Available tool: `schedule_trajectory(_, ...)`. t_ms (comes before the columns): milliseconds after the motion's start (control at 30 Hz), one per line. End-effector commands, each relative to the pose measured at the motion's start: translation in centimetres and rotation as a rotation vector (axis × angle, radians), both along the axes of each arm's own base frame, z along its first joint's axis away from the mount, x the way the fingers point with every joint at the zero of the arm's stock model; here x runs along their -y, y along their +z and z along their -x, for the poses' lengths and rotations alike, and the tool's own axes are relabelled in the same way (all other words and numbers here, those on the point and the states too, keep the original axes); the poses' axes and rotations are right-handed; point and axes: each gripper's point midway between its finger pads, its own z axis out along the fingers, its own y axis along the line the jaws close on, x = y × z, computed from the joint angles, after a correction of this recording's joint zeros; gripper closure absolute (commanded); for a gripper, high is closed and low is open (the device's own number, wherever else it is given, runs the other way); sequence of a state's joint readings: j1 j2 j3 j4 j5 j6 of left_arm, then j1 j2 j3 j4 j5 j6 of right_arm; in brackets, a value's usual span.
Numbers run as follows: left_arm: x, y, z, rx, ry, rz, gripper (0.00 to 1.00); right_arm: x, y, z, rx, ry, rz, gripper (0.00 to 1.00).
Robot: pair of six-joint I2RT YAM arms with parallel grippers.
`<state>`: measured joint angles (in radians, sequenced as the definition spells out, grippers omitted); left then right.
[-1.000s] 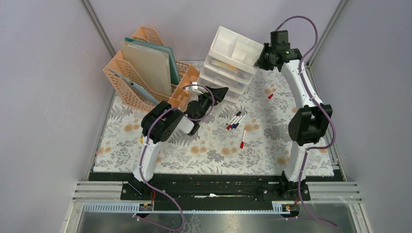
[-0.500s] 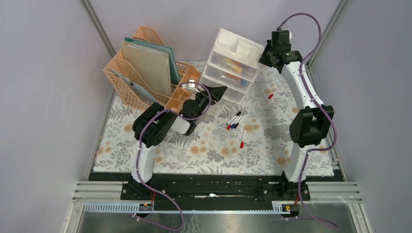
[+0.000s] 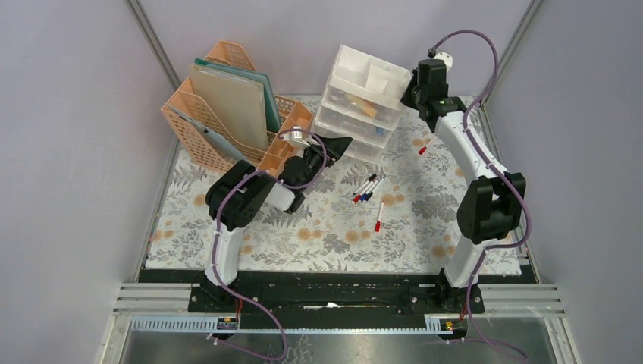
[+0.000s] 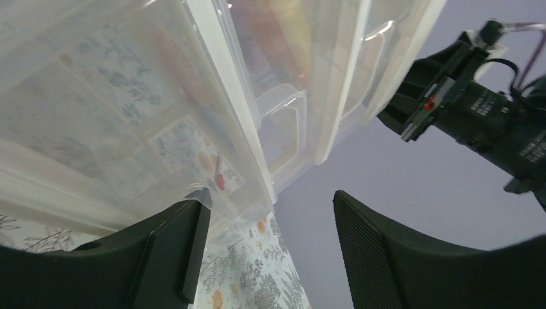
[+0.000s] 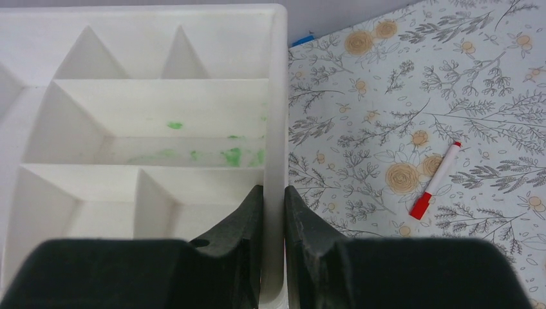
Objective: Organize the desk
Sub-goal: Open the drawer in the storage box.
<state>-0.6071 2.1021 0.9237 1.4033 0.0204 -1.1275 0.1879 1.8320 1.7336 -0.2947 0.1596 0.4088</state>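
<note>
The desk is covered with a floral cloth. A white three-drawer unit stands tipped at the back. My right gripper is shut on the right rim of its top tray; from above, that gripper is at the unit's top right corner. My left gripper is open at the unit's lower front corner. In the left wrist view, the clear drawers fill the upper left, with one finger right under the corner. Nothing is between the left gripper's fingers.
A peach file rack with folders stands at the back left, close to the left arm. Several markers lie mid-desk, one nearer the front. A red-capped marker lies by the right arm, also seen as marker.
The right gripper has lifted and swung with the unit's rim, and the unit has tipped and shifted slightly left. The left gripper has edged closer to the unit's lower corner, its jaws a little narrower.
</note>
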Motion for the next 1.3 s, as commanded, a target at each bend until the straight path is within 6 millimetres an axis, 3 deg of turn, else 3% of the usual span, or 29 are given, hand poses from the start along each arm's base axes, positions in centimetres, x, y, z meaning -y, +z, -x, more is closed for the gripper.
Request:
schedule_trajectory(0, -1.1, 9.3, 1.9, 0.221, -0.039, 0.204, 0.27, -2.1, 4.3, -0.5, 0.212, -0.026, 0.035, 1.0)
schedule_trajectory(433, -2.0, 13.9, 5.2, 0.33, -0.091, 0.203, 0.33, -1.6, 1.7, -2.0, 0.185, -0.091, 0.091, 1.0)
schedule_trajectory(600, -2.9, 14.5, 6.3, 0.335, -0.082, 0.203, 0.34, -1.4, 1.4, -2.5, 0.184, -0.1, 0.113, 1.0)
schedule_trajectory(967, -3.8, 13.9, 8.5, 0.297, -0.114, 0.203, 0.35, -1.3, 0.7, -2.8, 0.173, -0.1, 0.13, 1.0)
schedule_trajectory(1100, -4.4, 12.4, 9.1, 0.259, -0.104, 0.184, 0.35, -1.6, 0.7, -2.9, 0.182, -0.081, 0.135, 1.0)
schedule_trajectory(1267, -4.4, 9.2, 8.4, 0.177, -0.087, 0.158, 0.34, -2.9, 0.3, -2.9, 0.176, -0.017, 0.106, 1.0)
